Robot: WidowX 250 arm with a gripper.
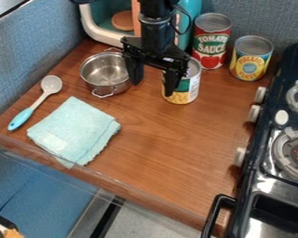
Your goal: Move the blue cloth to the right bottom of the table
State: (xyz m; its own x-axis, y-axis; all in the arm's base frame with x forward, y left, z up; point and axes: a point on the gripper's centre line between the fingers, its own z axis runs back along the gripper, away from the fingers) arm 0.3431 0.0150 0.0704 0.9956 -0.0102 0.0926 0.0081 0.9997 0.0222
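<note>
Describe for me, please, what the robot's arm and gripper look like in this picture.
The arm is black, with a roughly cylindrical lower section, a greyish ring around it and a thin dark cable looping beside it. The gripper is also black, with a wide crosspiece, a small pale marking and two long, angular fingers.

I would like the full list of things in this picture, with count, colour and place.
cloth: 1, light blue, front left
spoon: 1, grey and blue, left
pot: 1, silver, behind cloth
red can: 1, red, back
yellow can: 1, yellow-blue, back right
green can: 1, green-white, before red can
box-like thing: 1, teal-white, back
disc: 1, brown, inside it
stove: 1, black-silver, right
table: 1, brown, centre
panels: several, blue, around table
arm: 1, black, top
gripper: 1, black, beside green can
</note>
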